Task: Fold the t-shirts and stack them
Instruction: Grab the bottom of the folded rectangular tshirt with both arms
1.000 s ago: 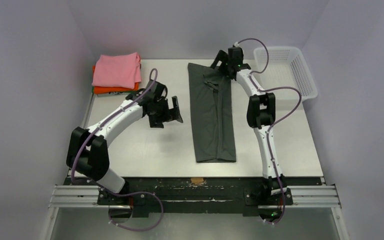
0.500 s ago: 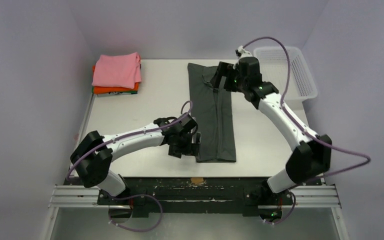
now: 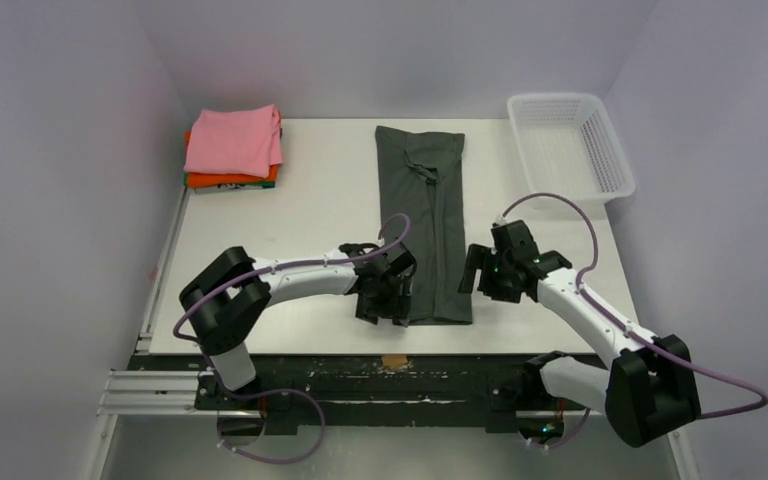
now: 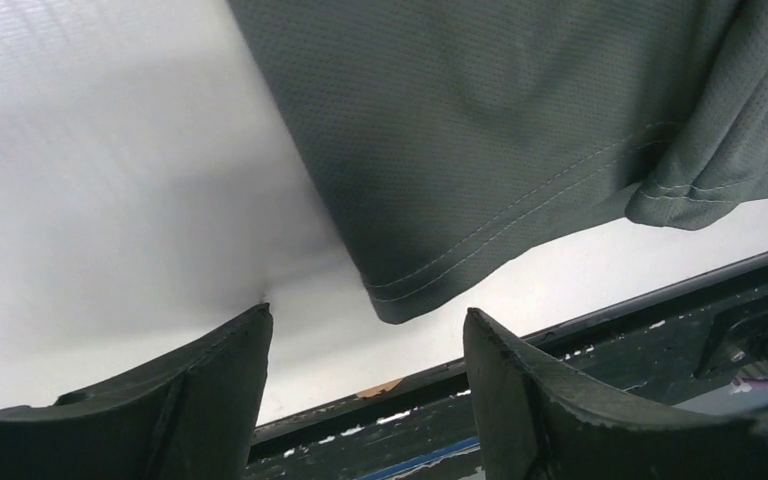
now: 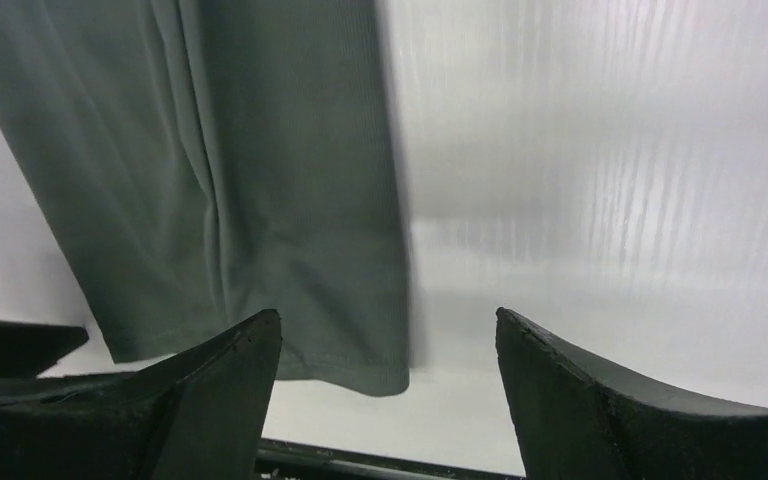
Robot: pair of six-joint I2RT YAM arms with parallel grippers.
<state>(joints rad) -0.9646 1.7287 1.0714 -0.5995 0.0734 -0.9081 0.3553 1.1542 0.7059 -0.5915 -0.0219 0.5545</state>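
**A:** What is the setting?

**B:** A white table [image 3: 320,200] boxed in by pale lilac walls, with a dark rail [image 3: 390,375] along its near edge; the two arms are bolted there.

**A:** Where are the t-shirts?

**B:** The grey t-shirt [image 3: 425,230] lies flat in the middle of the table as a long narrow strip, its sides folded in; it runs from the far edge towards the near one, hem end nearest the arms. The pink t-shirt [image 3: 232,140] sits folded on the orange t-shirt [image 3: 230,181] in the far left corner, well apart from the grey one; only a band of orange shows beneath it.

**A:** And the left gripper?

**B:** The left gripper [image 3: 388,303] is low at the strip's near left corner; in its wrist view the fingers stand apart with that corner of the hem in the gap between them [image 4: 365,315]; the cloth lies flat on the table and nothing is pinched.

**A:** The right one?

**B:** The right gripper [image 3: 475,280] is just beside the strip's right edge, near the hem; in its wrist view the fingers are spread wide [image 5: 388,315], the near right corner of the cloth showing between them; it clamps nothing. Whether either fingertip touches the table I cannot tell.

**A:** Anything else?

**B:** A white mesh basket [image 3: 558,97] stands in the far right corner, apart from the shirts.
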